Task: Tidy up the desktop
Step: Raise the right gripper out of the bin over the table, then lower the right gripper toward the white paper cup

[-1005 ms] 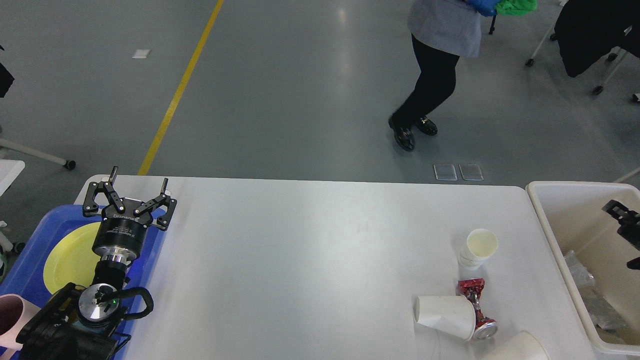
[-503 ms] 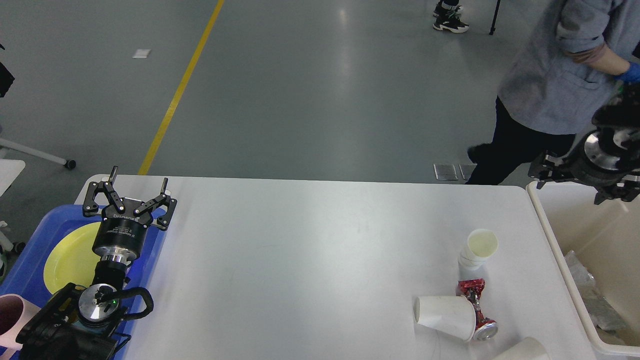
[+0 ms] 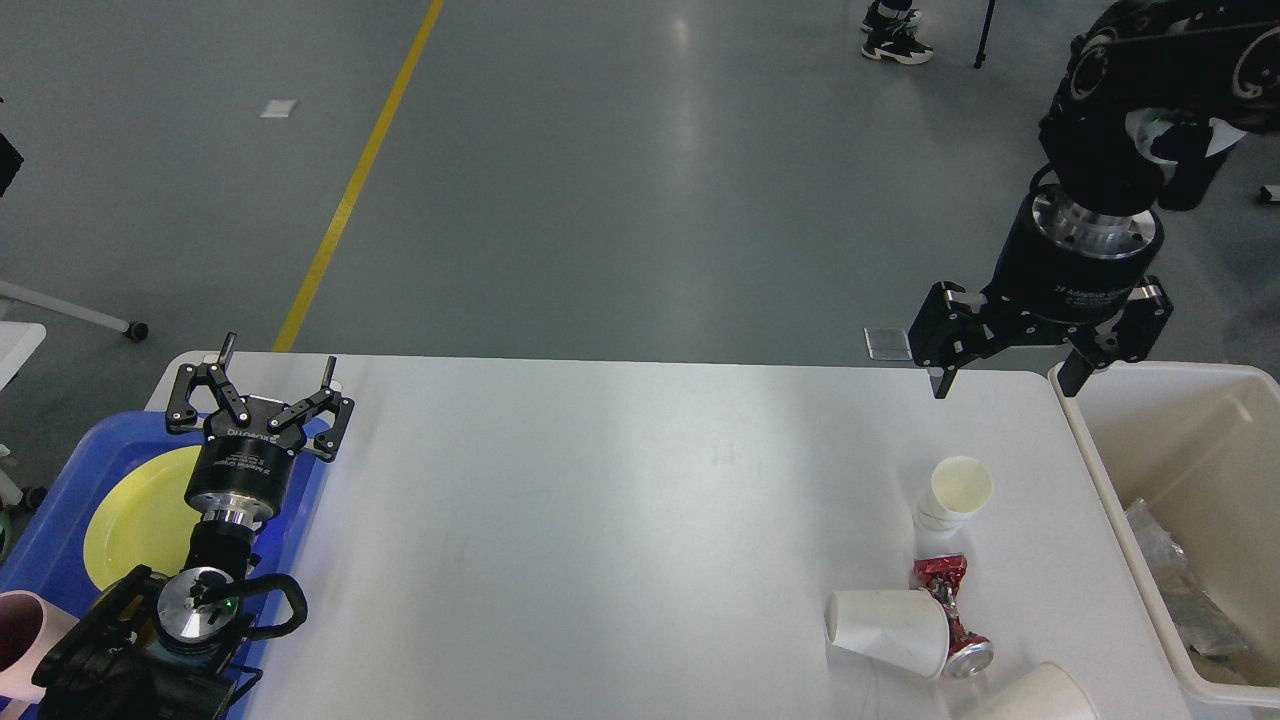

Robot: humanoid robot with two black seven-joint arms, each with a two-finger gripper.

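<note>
My right hand (image 3: 1005, 377) has swung a long way since half a second ago — then it sat at the right edge of the frame over the bin, and now it hangs in the upper right, pointing down above the far right corner of the surface (image 3: 620, 520), its two fingers spread wide with nothing between them. The person in the grey top who stood at the upper right is gone from view; only a pair of shoes (image 3: 897, 40) shows at the top edge. My left hand (image 3: 275, 375) has not moved: it is in the lower left of the frame, over the far edge of the blue tray (image 3: 55, 510), fingers wide apart and holding nothing. The white surface fills the lower middle of the frame, and the clutter on it lies as before. By my count, low on the right: one stack of paper cups standing upright (image 3: 955, 495), one paper cup on its side (image 3: 888, 632), one more paper cup cut off by the bottom edge (image 3: 1030, 697), and one crushed red can (image 3: 950, 612) — it lies just below the stack, touching the tipped cup. One cream bin (image 3: 1085, 430) sits at the right end of the surface with crumpled wrappers (image 3: 1180, 590) inside; I cannot count them. The tray holds one yellow plate (image 3: 130, 520), and one pink cup (image 3: 20, 635) shows at the lower left edge.
</note>
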